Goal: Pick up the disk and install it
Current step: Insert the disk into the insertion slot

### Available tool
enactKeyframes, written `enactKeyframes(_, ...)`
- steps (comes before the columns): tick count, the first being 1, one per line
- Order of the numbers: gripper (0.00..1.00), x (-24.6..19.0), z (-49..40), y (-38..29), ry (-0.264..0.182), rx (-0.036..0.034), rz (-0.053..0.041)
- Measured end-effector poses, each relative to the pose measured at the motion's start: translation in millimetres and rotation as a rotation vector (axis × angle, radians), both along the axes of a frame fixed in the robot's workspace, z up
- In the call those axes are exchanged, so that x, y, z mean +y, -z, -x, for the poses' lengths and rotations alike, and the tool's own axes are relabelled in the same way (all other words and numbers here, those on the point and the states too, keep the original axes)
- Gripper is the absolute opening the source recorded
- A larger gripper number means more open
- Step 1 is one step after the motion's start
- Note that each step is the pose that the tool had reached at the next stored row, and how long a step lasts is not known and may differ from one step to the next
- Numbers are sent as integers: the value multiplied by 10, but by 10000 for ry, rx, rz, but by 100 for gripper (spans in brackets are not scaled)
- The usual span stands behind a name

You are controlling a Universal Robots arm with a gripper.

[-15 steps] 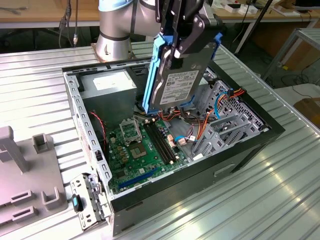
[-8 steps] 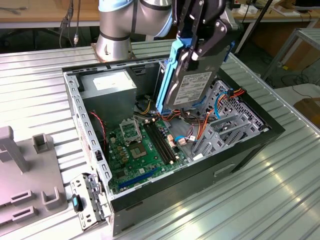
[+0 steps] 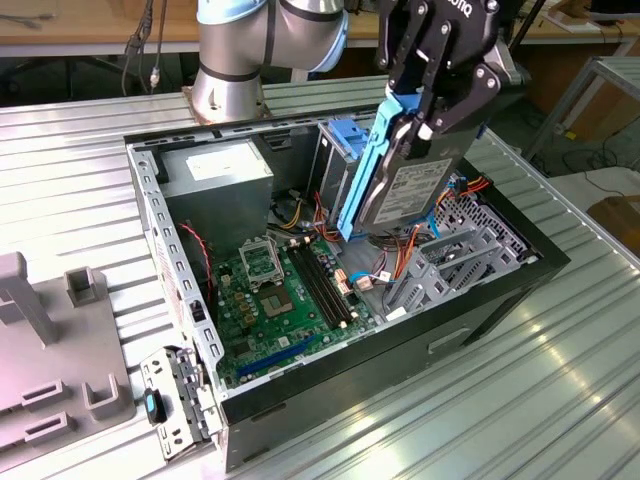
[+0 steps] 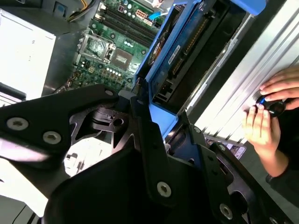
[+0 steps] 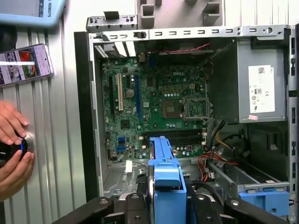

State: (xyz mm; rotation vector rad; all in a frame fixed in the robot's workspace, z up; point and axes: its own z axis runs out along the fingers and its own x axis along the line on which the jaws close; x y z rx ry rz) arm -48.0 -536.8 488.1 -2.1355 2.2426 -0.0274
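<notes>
A: What does the gripper (image 3: 432,105) have?

B: Its fingers are clamped on the disk (image 3: 405,185) at the top end of the blue carrier rail. The disk hangs on edge, tilted, above the open computer case (image 3: 480,300) and touches nothing else.

A: What lies under it?

B: The motherboard (image 5: 159,102) lies on the case floor below. Red and orange cables (image 3: 408,248) are bunched near the disk's lower end. Just behind the disk in the exterior view stands the grey drive cage (image 3: 332,170) with its blue bracket (image 3: 345,132).

A: How should it handle this step?

B: Slowly, most likely. It should hold the rail square to the cage opening and the lower corner above the cables, because a snag there could twist the disk in the grip. The hold appears to be at one end only, so any sideways push ought to be gentle.

A: Anything farther out?

B: A person's hands (image 5: 10,125) rest on a round dark knob (image 5: 22,145) on the ribbed worktop (image 3: 560,380) beside the case, well apart from the disk
</notes>
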Motion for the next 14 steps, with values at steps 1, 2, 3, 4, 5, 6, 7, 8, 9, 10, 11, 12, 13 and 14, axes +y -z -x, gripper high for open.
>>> enactKeyframes(1,37,-7,-18,2,-1,1,0)
enactKeyframes(2,37,-10,-51,5,-1,-1,-2)
enactKeyframes(3,37,-15,-81,5,-1,0,-1)
enactKeyframes(4,37,-17,-125,7,0,0,-1)
enactKeyframes(5,37,-18,-156,9,0,0,-1)
enactKeyframes(6,37,-18,-186,11,0,0,-2)
enactKeyframes(7,37,-19,-210,13,-1,0,-2)
enactKeyframes(8,37,-18,-236,15,-1,-1,-2)
enactKeyframes(9,37,-18,-248,16,-1,0,-1)
enactKeyframes(10,37,-19,-265,19,-1,0,-1)
enactKeyframes(11,37,-44,-287,24,0,1,-1)
enactKeyframes(12,37,-83,-303,29,-1,0,-1)
enactKeyframes(13,37,-98,-310,32,-1,0,-1)
enactKeyframes(14,37,-117,-346,37,-1,0,-1)
